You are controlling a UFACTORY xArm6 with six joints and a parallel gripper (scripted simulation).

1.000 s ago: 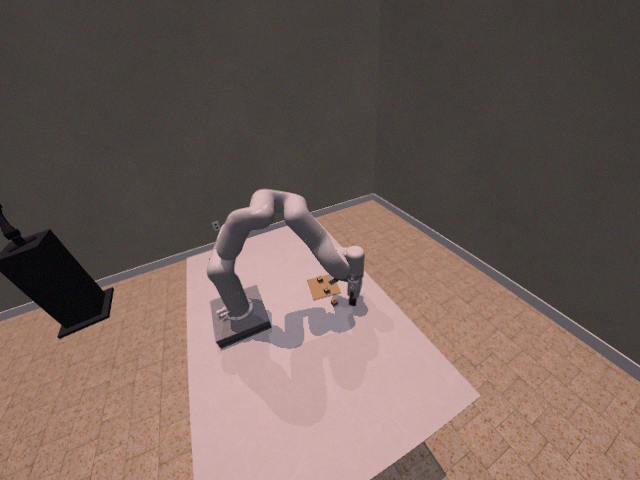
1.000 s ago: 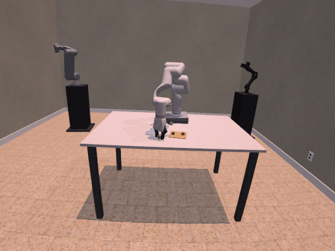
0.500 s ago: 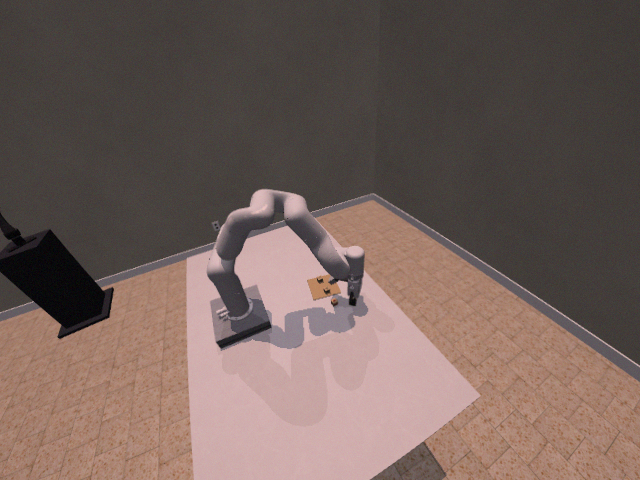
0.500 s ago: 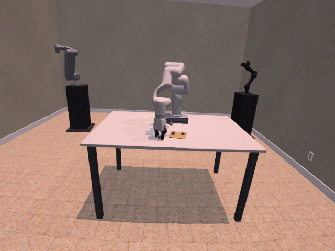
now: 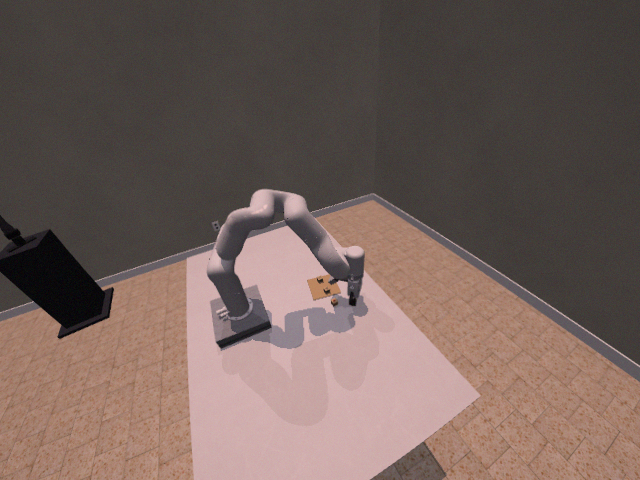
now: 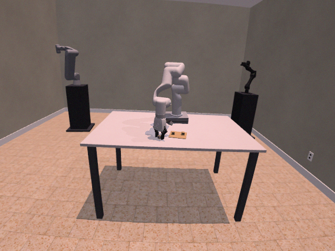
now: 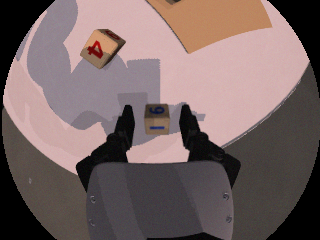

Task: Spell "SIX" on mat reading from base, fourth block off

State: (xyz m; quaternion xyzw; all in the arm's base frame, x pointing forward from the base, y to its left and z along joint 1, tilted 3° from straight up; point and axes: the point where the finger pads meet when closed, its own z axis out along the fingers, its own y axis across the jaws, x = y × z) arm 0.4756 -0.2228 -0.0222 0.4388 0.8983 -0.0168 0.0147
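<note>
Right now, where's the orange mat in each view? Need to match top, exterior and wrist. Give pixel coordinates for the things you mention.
Top: orange mat [image 5: 316, 290] [image 6: 177, 135] [image 7: 225, 25] right of centre, below mid-height, between arm base and gripper.
Exterior: just right of centre, slightly below mid-height.
Wrist: upper right, cut off by the picture's top edge.
Shared landmark: the gripper [image 5: 352, 298] [image 6: 159, 135] [image 7: 157, 117], off the mat in all three.

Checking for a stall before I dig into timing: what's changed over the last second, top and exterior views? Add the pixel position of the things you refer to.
Only the background arms on the black pedestals moved slightly: no move, grasp or release by the working arm can be made out. The gripper [image 5: 353, 300] [image 6: 159, 134] [image 7: 157, 107], the mat [image 5: 316, 293] [image 6: 177, 136] [image 7: 225, 25] and its two blocks look where they were. Any very small shift would be too fine to tell.
</note>
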